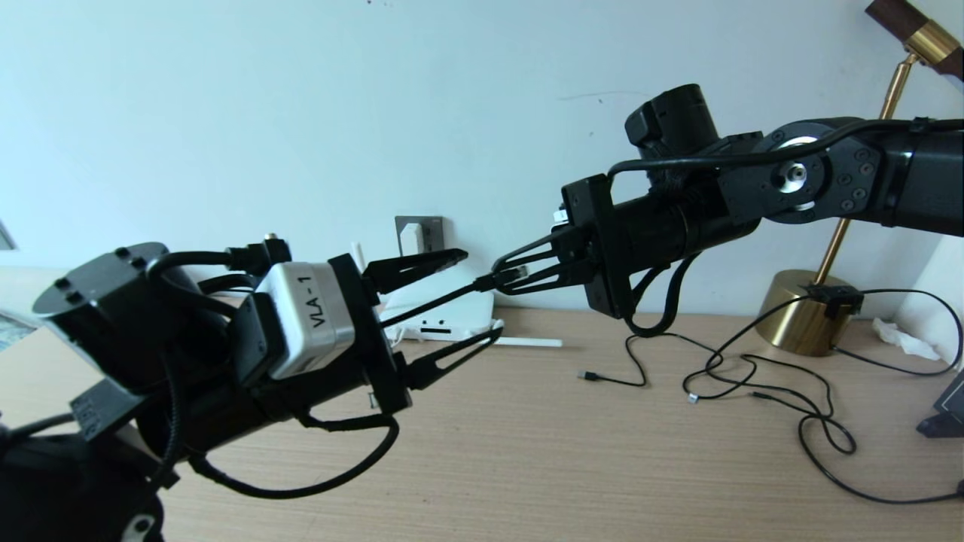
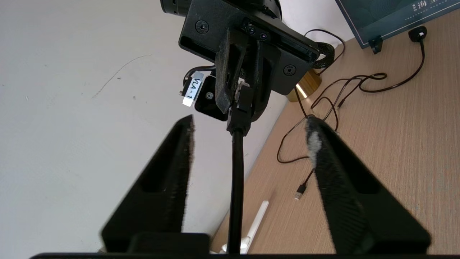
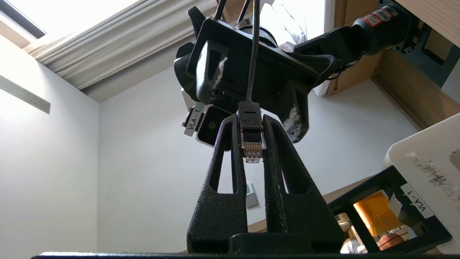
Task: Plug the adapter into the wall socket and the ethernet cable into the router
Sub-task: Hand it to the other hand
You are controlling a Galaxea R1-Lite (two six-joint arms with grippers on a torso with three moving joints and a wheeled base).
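My right gripper (image 1: 503,278) (image 3: 251,120) hangs above the table, shut on the clear plug (image 3: 251,144) of the ethernet cable (image 1: 429,305). The black cable (image 2: 237,169) runs back between the fingers of my left gripper (image 1: 478,295) (image 2: 249,122). That gripper is open, with both fingers apart from the cable. Behind the arms the white adapter (image 1: 411,239) sits in the grey wall socket (image 1: 431,229) (image 3: 251,196). The white router (image 1: 459,312) lies on the table below the socket, partly hidden by my left gripper, with one antenna (image 2: 257,219) lying flat.
A brass lamp base (image 1: 802,312) stands at the back right. Thin black cables (image 1: 753,376) loop over the wooden table (image 1: 527,452), one ending in a small connector (image 1: 586,374). A crumpled tissue (image 1: 900,339) and a dark stand (image 1: 949,410) lie at the right edge.
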